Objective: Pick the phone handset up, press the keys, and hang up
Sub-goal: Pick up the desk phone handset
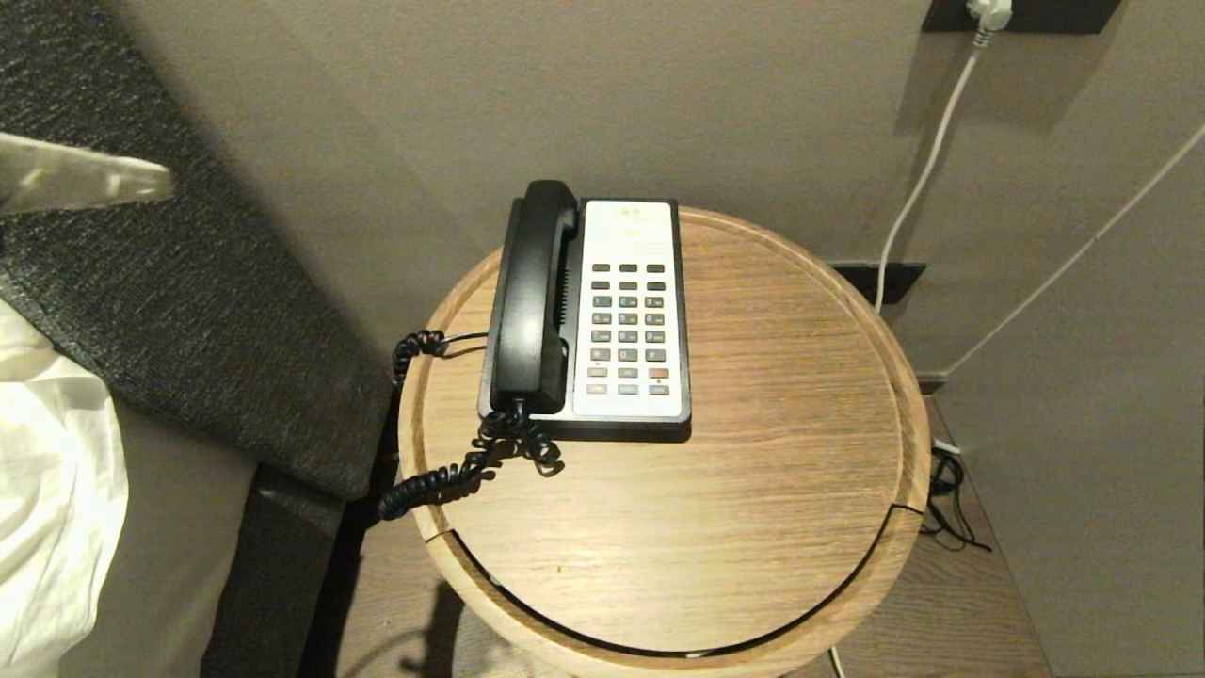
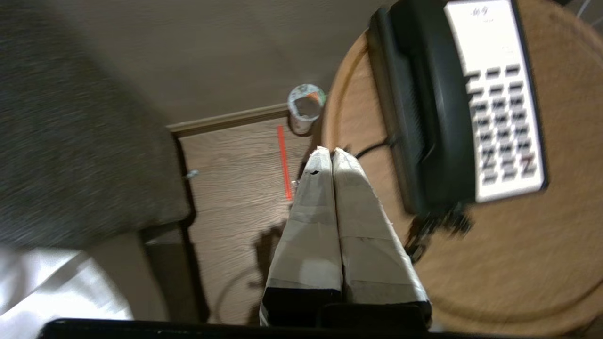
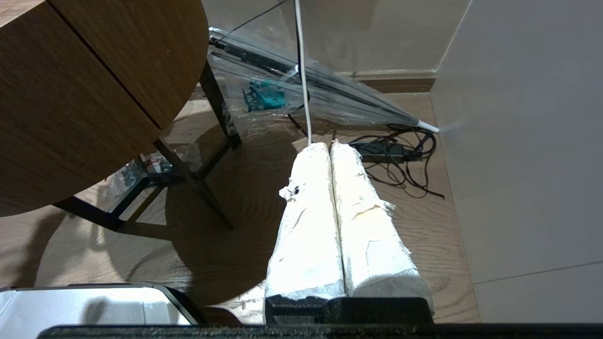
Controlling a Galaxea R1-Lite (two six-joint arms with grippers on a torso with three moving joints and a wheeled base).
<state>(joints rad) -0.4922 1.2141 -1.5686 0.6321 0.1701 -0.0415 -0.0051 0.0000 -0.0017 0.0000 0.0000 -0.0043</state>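
Note:
The black phone handset (image 1: 535,299) rests in its cradle on the left side of the phone base (image 1: 629,428), its coiled cord (image 1: 452,476) trailing over the round table's near-left edge. The keys (image 1: 628,326) sit in the white faceplate to the handset's right. In the left wrist view the handset (image 2: 438,108) and keys (image 2: 501,122) lie ahead and to one side of my left gripper (image 2: 331,151), which is shut and empty above the table's left rim. My right gripper (image 3: 330,146) is shut, parked low over the floor. Only the tip of my left gripper shows in the head view.
The round wooden table (image 1: 753,490) has a raised rim. A dark upholstered headboard (image 1: 188,282) and white bedding (image 1: 47,490) stand to its left, a wall behind. A paper cup (image 2: 305,107) lies on the floor. White cables (image 1: 918,179) hang at the right; a clear umbrella (image 3: 330,94) lies below.

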